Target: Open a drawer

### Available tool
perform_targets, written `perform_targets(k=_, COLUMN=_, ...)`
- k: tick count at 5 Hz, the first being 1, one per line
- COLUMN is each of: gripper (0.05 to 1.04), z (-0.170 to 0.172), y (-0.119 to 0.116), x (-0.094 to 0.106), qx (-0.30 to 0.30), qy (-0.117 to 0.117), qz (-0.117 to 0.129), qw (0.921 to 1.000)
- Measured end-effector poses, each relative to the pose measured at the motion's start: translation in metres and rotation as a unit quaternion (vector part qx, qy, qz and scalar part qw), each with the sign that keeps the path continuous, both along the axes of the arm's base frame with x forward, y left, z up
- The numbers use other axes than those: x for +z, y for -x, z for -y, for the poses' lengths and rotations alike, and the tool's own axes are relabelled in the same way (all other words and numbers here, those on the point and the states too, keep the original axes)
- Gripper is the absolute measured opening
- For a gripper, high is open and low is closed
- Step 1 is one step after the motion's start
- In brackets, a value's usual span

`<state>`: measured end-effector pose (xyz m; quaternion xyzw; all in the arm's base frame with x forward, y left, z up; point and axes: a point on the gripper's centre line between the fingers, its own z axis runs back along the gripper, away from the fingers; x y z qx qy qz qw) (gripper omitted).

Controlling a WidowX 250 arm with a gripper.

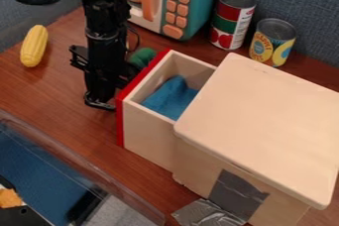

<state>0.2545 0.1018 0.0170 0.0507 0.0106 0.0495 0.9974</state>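
The wooden drawer [149,133] stands pulled out to the left from its pale wooden box [261,126], with a blue cloth [171,97] lying inside. Its red front panel [120,123] faces left. Hanging at the upper left, the black gripper [100,102] points down just left of that panel, close beside it. The gap between gripper and panel, and any handle there, is hard to make out behind the arm.
Behind stand a teal toy microwave [198,4] and two cans [232,19], [272,41]. A green object [141,57] sits behind the gripper, a yellow corn [33,46] at the left. A clear-walled bin [73,168] is at the lower left.
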Motion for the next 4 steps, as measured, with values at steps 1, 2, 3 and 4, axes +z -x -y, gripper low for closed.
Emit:
perform_targets(k=1, gripper=0.129, z=0.003, y=-0.002, x=0.004, qx=-0.014, qy=-0.021, qz=-0.010, qw=0.9996)
perform_targets(k=2, gripper=0.128, z=0.007, y=0.000, x=0.007, qx=-0.029, qy=-0.042, qz=-0.027, qw=0.9983)
perform_targets(k=3, gripper=0.174, z=0.007, y=0.000, x=0.009, qx=-0.042, qy=-0.060, qz=-0.034, qw=0.9967)
perform_targets(k=4, gripper=0.409, z=0.006, y=0.006, x=0.017, qx=-0.056, qy=-0.081, qz=-0.075, qw=0.9923)
